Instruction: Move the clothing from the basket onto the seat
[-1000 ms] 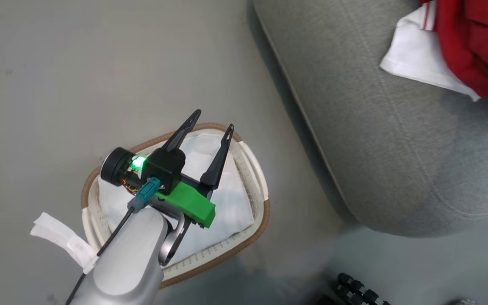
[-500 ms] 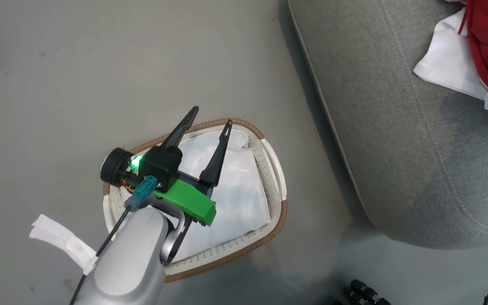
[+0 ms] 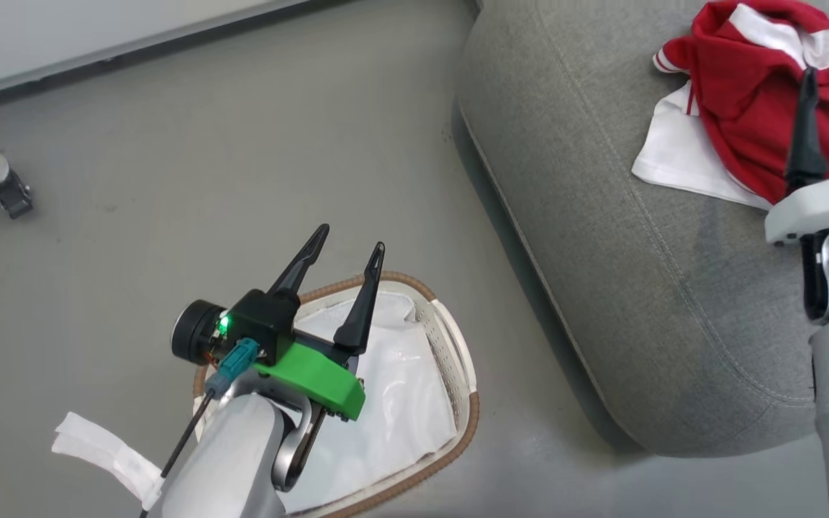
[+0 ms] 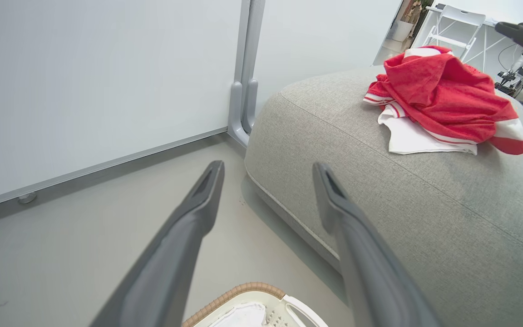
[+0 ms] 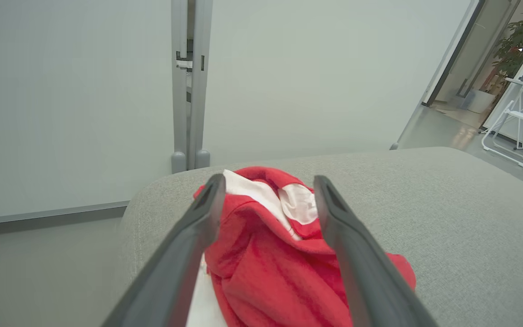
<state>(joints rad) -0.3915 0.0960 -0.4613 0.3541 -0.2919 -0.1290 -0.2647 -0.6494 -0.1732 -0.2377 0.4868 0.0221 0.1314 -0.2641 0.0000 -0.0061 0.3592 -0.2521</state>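
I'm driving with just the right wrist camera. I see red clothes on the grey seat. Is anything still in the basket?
Observer: In the head view, the basket holds a white liner and nothing red, though the left arm hides part of it.
Operator: Where's my other arm's grabber?
Observer: The left gripper hangs above the basket's far rim, jaws open and empty.
Operator: Is the basket up on the seat too?
Observer: No. It stands on the floor beside the seat, with a gap between them.
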